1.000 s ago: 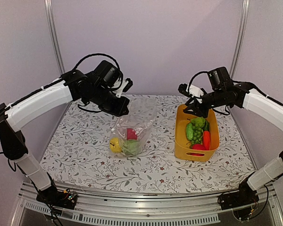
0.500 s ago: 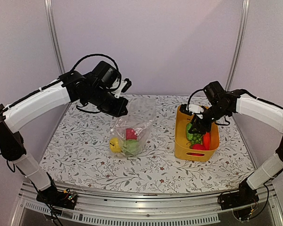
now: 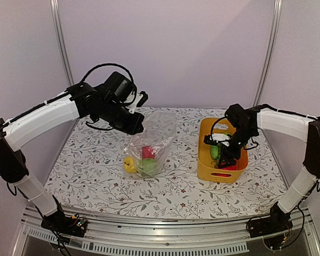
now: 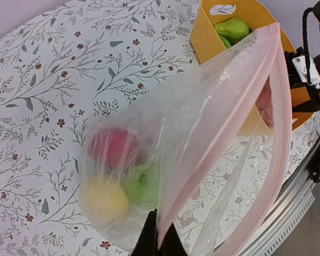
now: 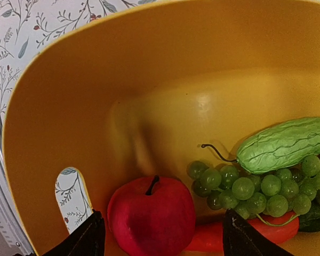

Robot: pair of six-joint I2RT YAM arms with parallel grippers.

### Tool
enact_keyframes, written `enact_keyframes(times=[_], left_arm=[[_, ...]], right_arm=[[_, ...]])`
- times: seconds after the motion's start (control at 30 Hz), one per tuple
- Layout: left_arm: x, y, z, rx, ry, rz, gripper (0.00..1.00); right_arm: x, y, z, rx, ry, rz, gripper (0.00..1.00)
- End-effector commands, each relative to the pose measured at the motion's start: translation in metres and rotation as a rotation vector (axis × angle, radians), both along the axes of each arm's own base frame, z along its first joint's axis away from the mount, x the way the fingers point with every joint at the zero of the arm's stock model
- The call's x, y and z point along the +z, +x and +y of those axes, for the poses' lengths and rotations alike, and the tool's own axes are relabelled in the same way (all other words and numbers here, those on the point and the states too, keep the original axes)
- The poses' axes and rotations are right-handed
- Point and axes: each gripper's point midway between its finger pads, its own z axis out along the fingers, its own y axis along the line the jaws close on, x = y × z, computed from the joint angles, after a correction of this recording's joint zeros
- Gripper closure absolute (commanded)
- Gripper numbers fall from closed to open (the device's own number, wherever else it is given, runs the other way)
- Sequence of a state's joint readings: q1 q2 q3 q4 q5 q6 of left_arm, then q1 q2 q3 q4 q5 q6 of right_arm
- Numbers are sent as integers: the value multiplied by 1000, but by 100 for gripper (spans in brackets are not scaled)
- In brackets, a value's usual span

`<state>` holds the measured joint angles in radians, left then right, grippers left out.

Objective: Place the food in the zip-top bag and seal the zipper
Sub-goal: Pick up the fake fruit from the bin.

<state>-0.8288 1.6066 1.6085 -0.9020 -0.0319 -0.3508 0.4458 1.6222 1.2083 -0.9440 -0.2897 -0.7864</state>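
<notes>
The clear zip-top bag (image 3: pixel 154 133) stands open in mid-table, with a red (image 3: pixel 148 152), a yellow (image 3: pixel 130 164) and a green round piece (image 3: pixel 148 168) inside. My left gripper (image 3: pixel 135 126) is shut on the bag's mouth edge and holds it up. In the left wrist view the gripper (image 4: pixel 159 242) pinches the bag's pinkish zipper strip (image 4: pixel 224 128). My right gripper (image 3: pixel 228 158) is open, low inside the yellow basket (image 3: pixel 205 162). In the right wrist view it (image 5: pixel 161 237) straddles a red apple (image 5: pixel 152 218), beside green grapes (image 5: pixel 256 189), a cucumber (image 5: pixel 285 144) and a long red chili pepper.
The yellow basket's walls (image 5: pixel 149 69) close round the right gripper, with a handle slot (image 5: pixel 69 197) at its near end. A green pear (image 4: pixel 232 29) lies at the basket's far end. The flowered tablecloth (image 3: pixel 90 170) covers the table; frame posts stand at the back.
My right gripper has come down from above the basket's far end into the basket, over the red apple. My left gripper still holds the bag's edge and has barely moved.
</notes>
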Motion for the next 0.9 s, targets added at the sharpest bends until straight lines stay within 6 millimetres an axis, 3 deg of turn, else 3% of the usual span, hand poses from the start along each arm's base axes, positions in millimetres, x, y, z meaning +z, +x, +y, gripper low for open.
enact_keyframes(times=[0.0, 0.27, 0.3, 0.33, 0.4, 0.67, 0.77, 0.87], left_arm=[[6, 1, 9, 17, -10, -18, 100], [4, 0, 9, 17, -11, -16, 100], [3, 0, 8, 15, -10, -14, 100], [3, 0, 8, 16, -10, -14, 100], [3, 1, 9, 16, -9, -15, 100], [-1, 0, 7, 13, -9, -8, 100], [-1, 0, 8, 14, -8, -8, 100], [0, 0, 8, 16, -11, -10, 100]], right_arm=[[-17, -12, -14, -14, -52, 94, 25], [-33, -20, -24, -37, -95, 176, 19], [-34, -22, -25, -38, -98, 189, 15], [-35, -24, -25, -37, -98, 202, 4], [-39, -29, -25, -34, -101, 232, 1], [-52, -26, -31, -49, -137, 233, 3], [-54, -22, -31, -56, -145, 221, 11], [-40, -11, -22, -62, -102, 187, 19]])
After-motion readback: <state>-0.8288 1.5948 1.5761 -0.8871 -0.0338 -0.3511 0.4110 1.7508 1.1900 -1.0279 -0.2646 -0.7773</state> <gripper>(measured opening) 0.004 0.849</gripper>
